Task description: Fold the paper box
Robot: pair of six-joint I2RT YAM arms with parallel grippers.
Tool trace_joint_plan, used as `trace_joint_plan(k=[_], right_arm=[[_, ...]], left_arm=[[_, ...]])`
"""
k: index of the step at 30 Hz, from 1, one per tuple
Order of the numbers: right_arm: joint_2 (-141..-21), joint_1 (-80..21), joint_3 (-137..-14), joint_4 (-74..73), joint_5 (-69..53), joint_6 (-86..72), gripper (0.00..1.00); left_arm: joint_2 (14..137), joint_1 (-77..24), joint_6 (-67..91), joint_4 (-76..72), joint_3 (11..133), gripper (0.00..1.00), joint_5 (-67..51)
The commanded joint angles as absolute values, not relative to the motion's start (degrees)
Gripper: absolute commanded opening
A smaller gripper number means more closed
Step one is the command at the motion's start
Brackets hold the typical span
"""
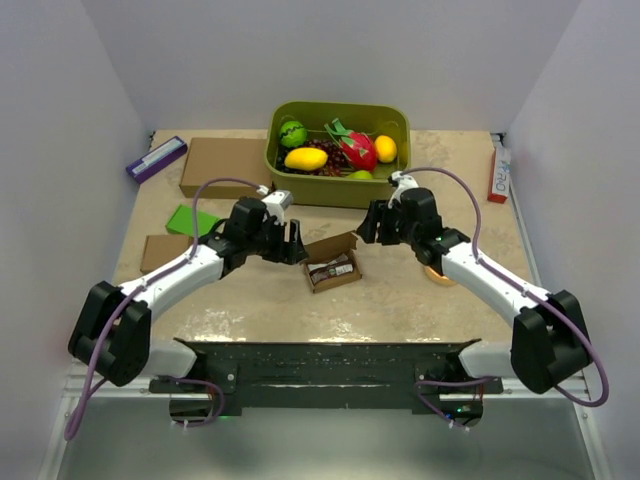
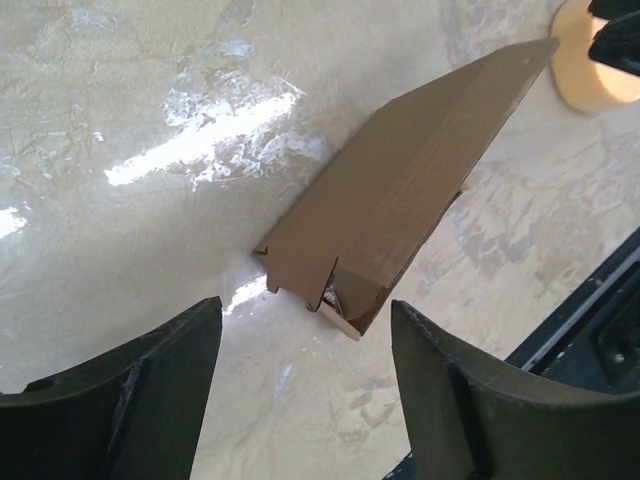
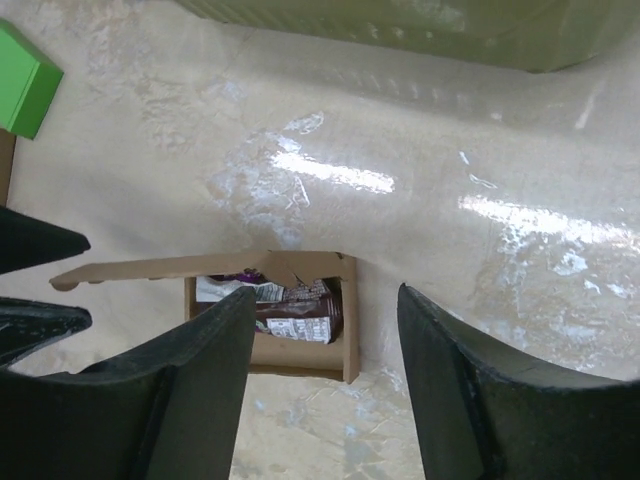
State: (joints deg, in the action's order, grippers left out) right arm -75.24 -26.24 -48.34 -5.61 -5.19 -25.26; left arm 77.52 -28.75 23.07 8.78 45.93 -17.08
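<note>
White walls [image 1: 60,100] enclose a beige marbled tabletop [image 1: 250,310]. Low over it, the left gripper [image 2: 305,335] hangs with its dark fingers spread apart and nothing between them. Just ahead of the gap lies the paper box [image 2: 400,190], a small shallow carton of plain brown thin cardboard. It rests near the table's middle with one long flap raised.

The right gripper [image 3: 325,305] faces it from the other side, its jaws likewise parted and empty above the box's open tray. A dark brown wrapped packet [image 3: 300,320] lies in that tray.

A tan round roll [image 1: 436,274] sits beside the right arm. Farther out are a bright green block [image 1: 190,220], a small flat brown carton [image 1: 158,248], a large brown rectangular carton [image 1: 225,165] and an olive-green plastic bin [image 1: 320,192] of fruit.
</note>
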Motion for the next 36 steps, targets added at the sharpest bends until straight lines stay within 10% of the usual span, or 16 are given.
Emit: trace_joint_plan(k=[1,36], right_arm=[[-75.2,-26.5,-48.6,-0.3,-10.7,-14.6,0.59],[-86.4,-27.7,-51.6,6.7,-19.2,-0.3,0.36]], left_arm=[[78.7,-30.8,17.0,9.8,50.1,0.67,-11.9],[83.6,-37.0,12.3,11.7,53.3,0.15,-2.2]])
